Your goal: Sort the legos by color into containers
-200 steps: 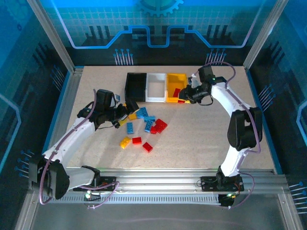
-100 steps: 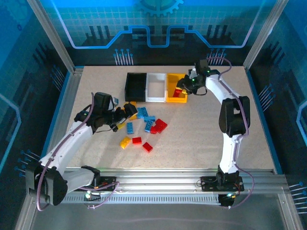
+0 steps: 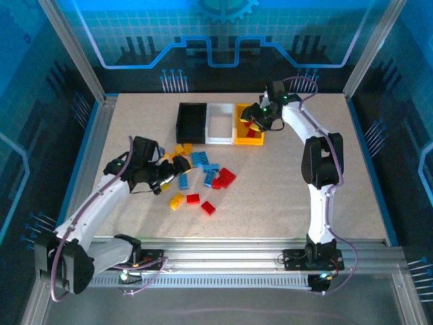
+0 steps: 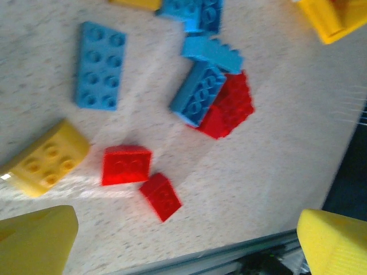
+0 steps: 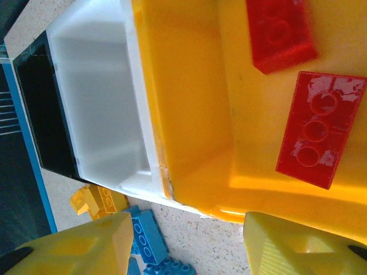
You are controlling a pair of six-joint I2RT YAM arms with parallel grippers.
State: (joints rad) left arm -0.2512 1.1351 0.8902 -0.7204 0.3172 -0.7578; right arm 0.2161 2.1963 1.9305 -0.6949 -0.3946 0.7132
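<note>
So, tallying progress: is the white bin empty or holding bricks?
Empty: the white bin has bare floor and walls in the right wrist view, nothing inside.

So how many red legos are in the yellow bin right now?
2 in the right wrist view: a red brick at the picture's top, a second red brick just below it, both inside the yellow bin. Others may lie outside the frame.

From above the near edge, your top camera takes in the whole table [image 3: 284, 196]. Close up, it shares bricks [image 4: 200, 97] with the left wrist, bins [image 5: 183, 103] with the right.
</note>
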